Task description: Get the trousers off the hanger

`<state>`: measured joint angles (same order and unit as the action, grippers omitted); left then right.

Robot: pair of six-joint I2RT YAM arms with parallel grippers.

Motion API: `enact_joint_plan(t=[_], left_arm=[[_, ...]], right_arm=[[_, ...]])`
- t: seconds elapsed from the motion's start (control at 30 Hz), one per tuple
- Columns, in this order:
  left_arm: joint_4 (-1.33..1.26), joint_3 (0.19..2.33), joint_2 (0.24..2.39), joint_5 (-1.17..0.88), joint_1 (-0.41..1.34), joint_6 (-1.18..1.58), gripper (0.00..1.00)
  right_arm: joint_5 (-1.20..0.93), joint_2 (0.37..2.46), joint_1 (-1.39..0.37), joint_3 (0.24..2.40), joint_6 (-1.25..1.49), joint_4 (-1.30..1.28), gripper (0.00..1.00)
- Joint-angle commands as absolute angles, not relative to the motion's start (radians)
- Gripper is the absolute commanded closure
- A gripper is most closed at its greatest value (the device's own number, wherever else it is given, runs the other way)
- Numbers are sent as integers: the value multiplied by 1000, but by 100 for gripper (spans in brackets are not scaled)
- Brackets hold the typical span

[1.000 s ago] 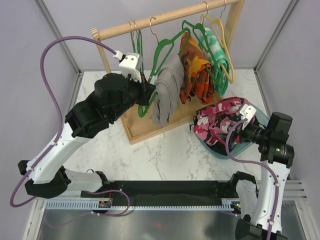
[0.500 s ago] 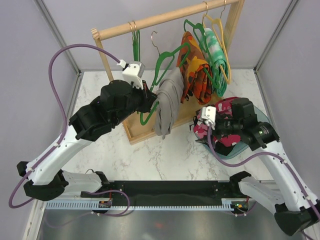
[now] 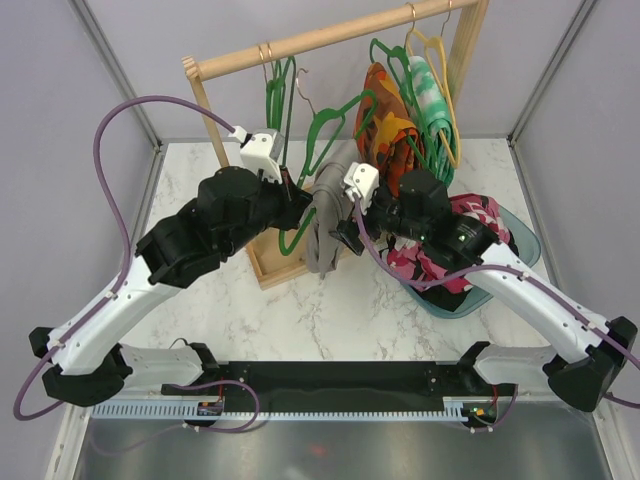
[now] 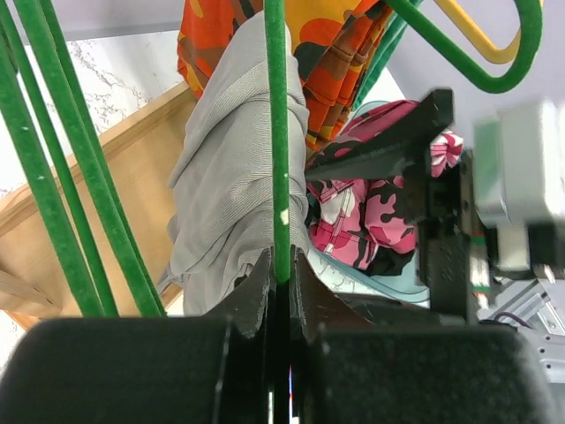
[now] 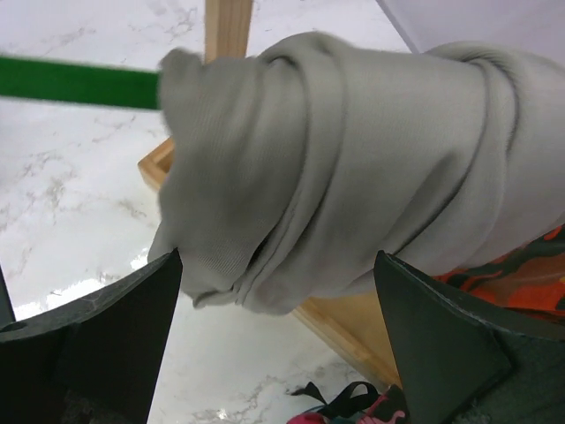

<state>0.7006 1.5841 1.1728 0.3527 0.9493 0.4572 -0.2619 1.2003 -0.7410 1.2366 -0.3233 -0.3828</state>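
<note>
Trousers in grey hang bunched on the green hanger — left gripper pinching its rod, right gripper spread wide facing the fabric (contact unclear).

Grey trousers, bunched in thick folds, fill the middle and hang over a green hanger whose bar runs off to the left. The pincer is spread wide, with one dark finger at lower left and the other at lower right, framing the cloth. Behind are a wooden post, a wooden base and the white marble table. Orange-patterned cloth shows at the right edge.
</note>
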Motion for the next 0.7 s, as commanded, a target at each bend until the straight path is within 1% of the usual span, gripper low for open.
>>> enact_joint_plan(t=[0.0, 0.13, 0.23, 0.33, 0.43, 0.47, 0.53, 0.57, 0.63, 0.67], left_arm=[[548, 1605, 1127, 341, 951, 497, 98], [545, 1598, 1121, 336, 950, 497, 98], [548, 1594, 1111, 337, 951, 495, 98], [549, 1585, 1101, 341, 951, 492, 98], [548, 1572, 1092, 345, 951, 489, 98], [551, 1563, 1088, 347, 950, 489, 98], [551, 1557, 1081, 342, 951, 488, 98], [554, 1548, 1075, 341, 950, 491, 98], [558, 1539, 1069, 333, 951, 494, 98], [563, 1531, 1062, 331, 951, 494, 98]], right_arm=[[-157, 1241, -745, 1304, -178, -264, 2], [-98, 1272, -745, 1325, -135, -252, 2], [-46, 1284, -745, 1333, -164, -253, 6], [-17, 1285, -744, 1333, -184, -255, 12], [-23, 1276, -741, 1336, -205, -259, 23], [-35, 1273, -739, 1338, -222, -258, 31], [-46, 1275, -727, 1341, -233, -259, 42], [-55, 1276, -720, 1347, -239, -261, 55], [-98, 1281, -686, 1356, -248, -264, 69], [-124, 1290, -675, 1370, -252, -267, 83]])
